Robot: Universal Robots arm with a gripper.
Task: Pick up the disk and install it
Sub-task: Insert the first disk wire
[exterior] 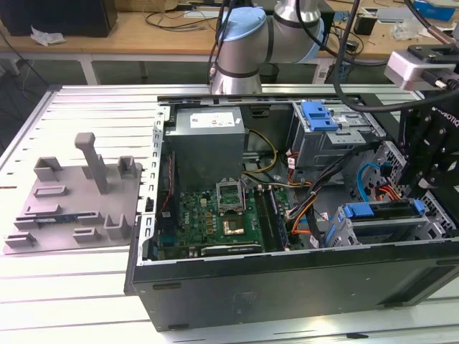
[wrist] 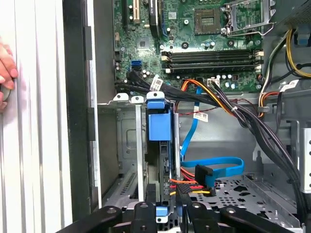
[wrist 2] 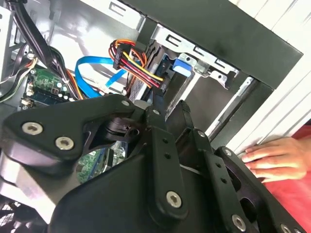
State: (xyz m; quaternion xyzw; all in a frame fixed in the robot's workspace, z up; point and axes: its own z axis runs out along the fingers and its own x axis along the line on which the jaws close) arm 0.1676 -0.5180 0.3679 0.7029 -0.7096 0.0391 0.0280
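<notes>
the pincer (exterior: 429,154) hangs over the end of the open computer case (exterior: 287,279) at the exterior view's right, just above the lower drive bay (exterior: 387,223). in the first wrist view the pincer (wrist: 170,213) sits directly over the disk (wrist: 159,127), which stands on edge in that bay with its blue bracket showing; the fingers (wrist: 146,213) are a little apart, their tips in view at the disk's lower end. in the second wrist view the black linkage of the pincer (wrist 2: 175,145) is in the foreground, and just past it a bundle of red, yellow and orange power wires (wrist 2: 136,65) and a flat blue data cable (wrist 2: 95,68) run to the rear of the bay. beyond the pincer, deeper in the case, lies the green motherboard (wrist: 204,43) with its empty processor socket (wrist: 207,19). a person's hand (wrist 2: 274,155) rests on the ribbed white table (exterior: 86,287) just outside the case wall nearest the pincer.
</notes>
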